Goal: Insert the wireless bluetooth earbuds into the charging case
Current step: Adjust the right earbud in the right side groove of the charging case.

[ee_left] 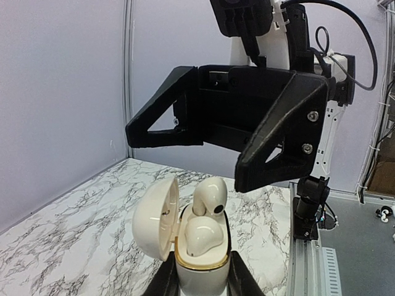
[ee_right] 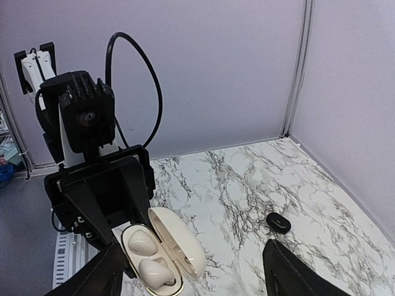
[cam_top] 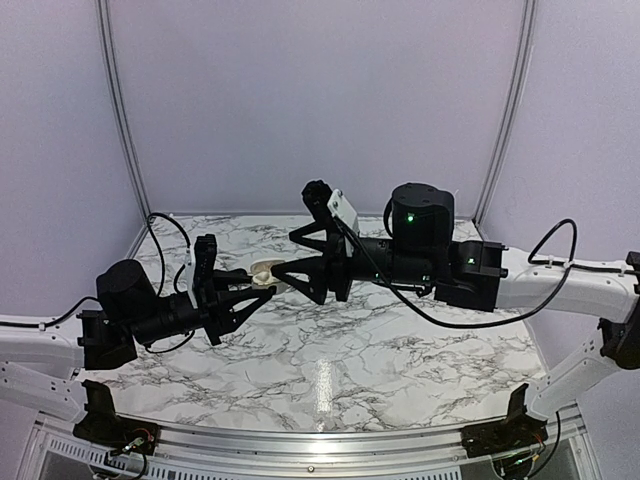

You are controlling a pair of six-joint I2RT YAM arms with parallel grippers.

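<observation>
My left gripper (ee_left: 200, 285) is shut on the base of the charging case (ee_left: 200, 271), a cream-white case with a gold rim, held upright above the table with its lid (ee_left: 154, 216) swung open. Two cream earbuds are in it. One earbud (ee_left: 200, 237) lies seated in its well. The other earbud (ee_left: 212, 196) stands with its stem in the well and its head sticking up. My right gripper (ee_left: 185, 160) hovers open just above the case, with nothing between its fingers. From above, the case (cam_top: 263, 270) shows between both grippers. The right wrist view shows the case (ee_right: 162, 256) at a slant.
A small black oval piece (ee_right: 278, 222) lies on the marble table (cam_top: 400, 350) to the right of the case. Lilac walls close in the back and sides. A metal rail (ee_left: 308, 259) runs along the table's near edge.
</observation>
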